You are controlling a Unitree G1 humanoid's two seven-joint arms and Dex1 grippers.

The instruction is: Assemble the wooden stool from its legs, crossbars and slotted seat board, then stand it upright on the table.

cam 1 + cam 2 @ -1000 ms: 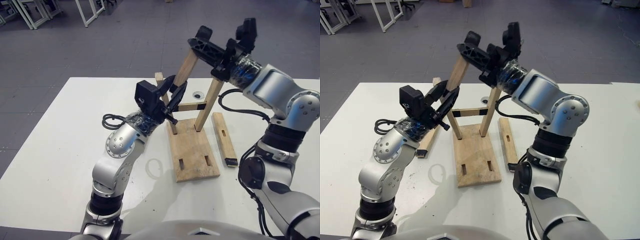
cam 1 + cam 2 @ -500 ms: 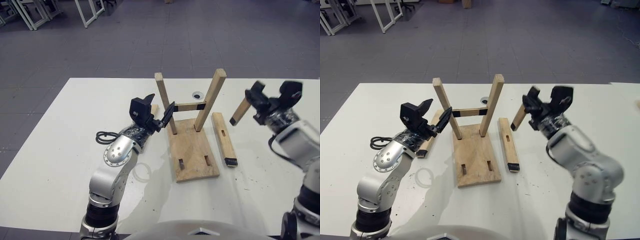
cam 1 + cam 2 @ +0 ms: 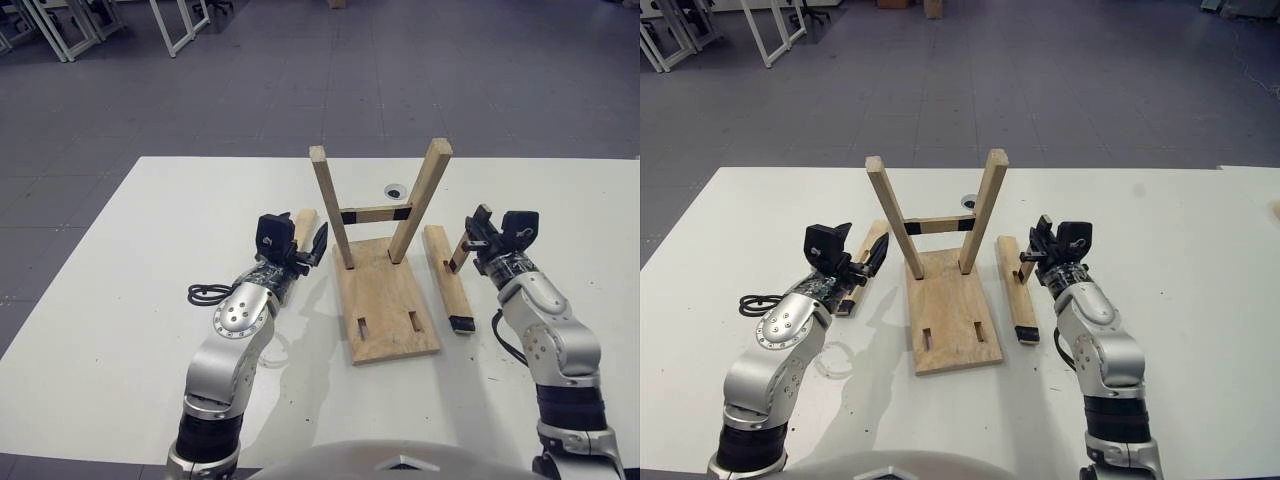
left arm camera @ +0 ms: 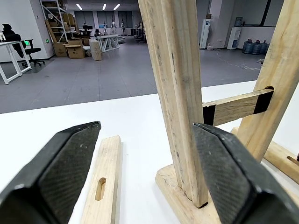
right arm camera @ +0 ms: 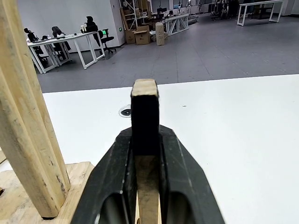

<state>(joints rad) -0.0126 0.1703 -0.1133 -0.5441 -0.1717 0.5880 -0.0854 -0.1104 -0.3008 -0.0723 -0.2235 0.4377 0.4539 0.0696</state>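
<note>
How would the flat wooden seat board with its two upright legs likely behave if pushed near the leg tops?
Probably tips easily: the tall wooden legs stand at one end of the flat wooden seat board. Likely stiff, since a black-ended wooden crossbar ties the legs.

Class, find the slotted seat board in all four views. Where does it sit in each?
Left eye view: seat board lies flat mid-table, centre of the picture.
Right eye view: seat board mid-table too, empty slots nearest the robot.
Left wrist view: its corner under the near upright leg.
Right wrist view: its edge under an upright leg, beside the short wooden stick in the right gripper.
Shared landmark: the upright legs standing in it.
</note>
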